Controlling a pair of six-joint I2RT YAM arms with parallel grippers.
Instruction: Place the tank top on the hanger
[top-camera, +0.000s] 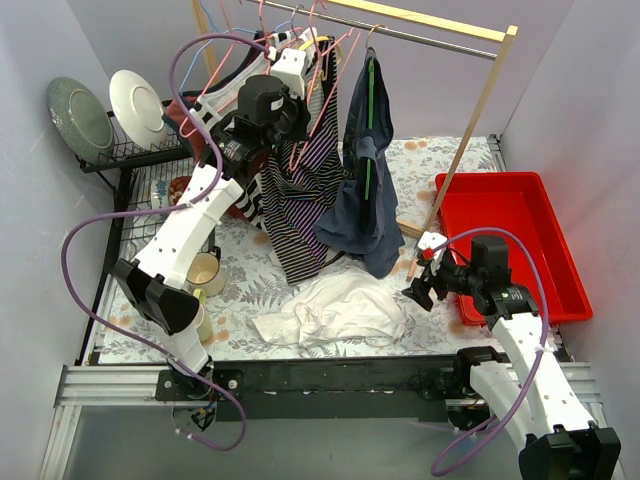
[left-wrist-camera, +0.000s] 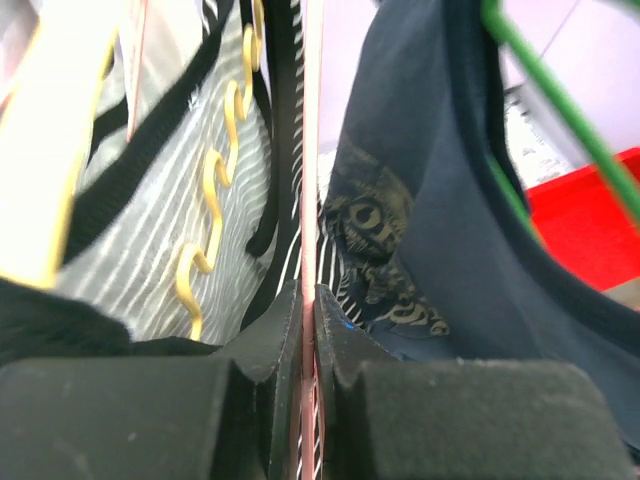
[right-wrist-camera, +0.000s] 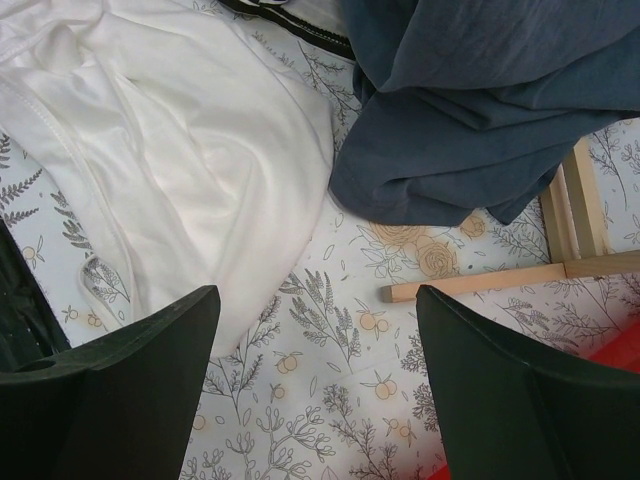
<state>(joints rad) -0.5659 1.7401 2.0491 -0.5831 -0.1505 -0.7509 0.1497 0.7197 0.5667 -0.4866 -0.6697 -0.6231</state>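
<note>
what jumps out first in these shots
The left gripper is raised at the clothes rack, shut on the pink hanger. The white tank top lies crumpled on the table in front, with the open right gripper beside it and a red bin at right.

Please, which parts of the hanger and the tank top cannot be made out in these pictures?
1. The hanger: the left wrist view shows only a thin wire in the shut left gripper; the rest runs past the top edge.
2. Its outline, top view: partly hidden by the left gripper.
3. The tank top: crumpled, so folds hide straps and neckline; the right wrist view cuts it at the left edge.
</note>
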